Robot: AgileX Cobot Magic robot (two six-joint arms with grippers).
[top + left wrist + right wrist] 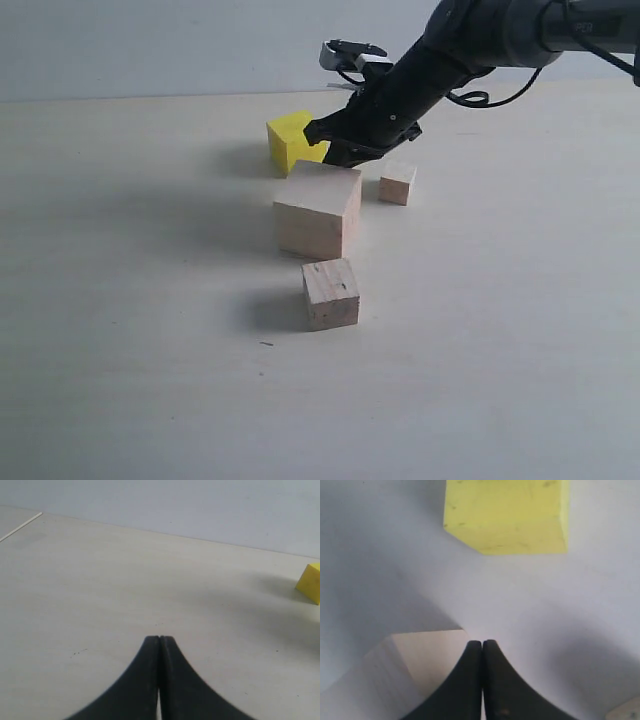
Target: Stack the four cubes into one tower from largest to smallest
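Observation:
All four cubes stand apart on the table. The largest pale wood cube (318, 210) (405, 665) is in the middle. The yellow cube (293, 141) (507, 514) (310, 583) sits behind it. A speckled wood cube (331, 293) lies nearest the front, and the tiny pale cube (397, 183) (626, 711) is to the right. My right gripper (318, 133) (482, 643) hangs shut and empty above the gap between the yellow and the largest cube. My left gripper (159, 639) is shut over bare table and does not show in the exterior view.
The pale table (150, 300) spreads wide around the cubes. A grey wall (150, 40) runs along its far edge. The right arm (470, 50) with its cables reaches in from the upper right.

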